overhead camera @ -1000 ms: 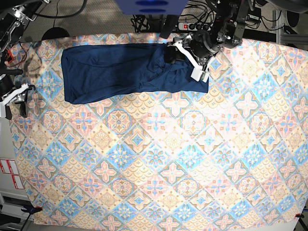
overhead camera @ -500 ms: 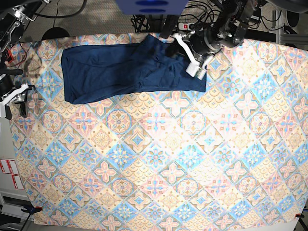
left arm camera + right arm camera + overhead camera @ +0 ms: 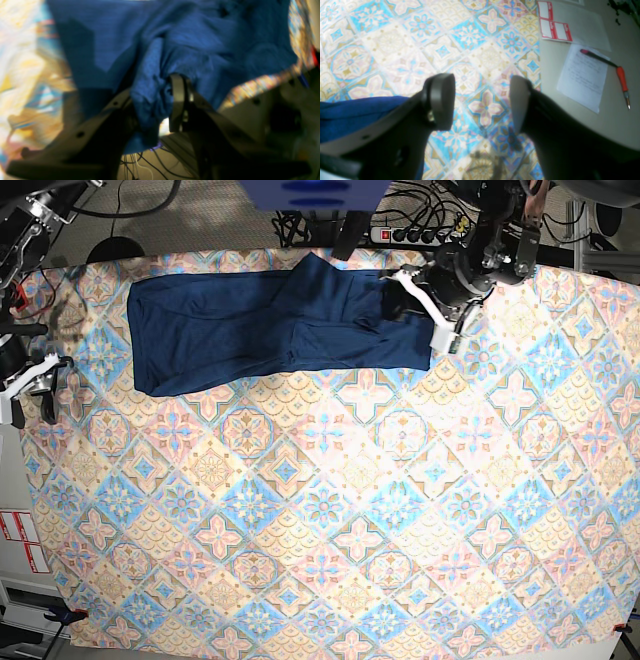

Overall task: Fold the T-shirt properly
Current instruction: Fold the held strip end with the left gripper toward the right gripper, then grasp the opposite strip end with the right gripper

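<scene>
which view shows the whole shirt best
The base view: the shirt lies there end to end on the cloth, with the left hand at its edge. The left wrist view shows only bunched fabric pinched in that hand; the right wrist view shows just a blue corner.

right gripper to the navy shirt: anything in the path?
Nothing visible. The open right gripper hangs over bare patterned tablecloth, with the dark navy-blue long-sleeved knit T-shirt lying flat beyond it. The left gripper is already shut on a bunch of the shirt's far end.
</scene>
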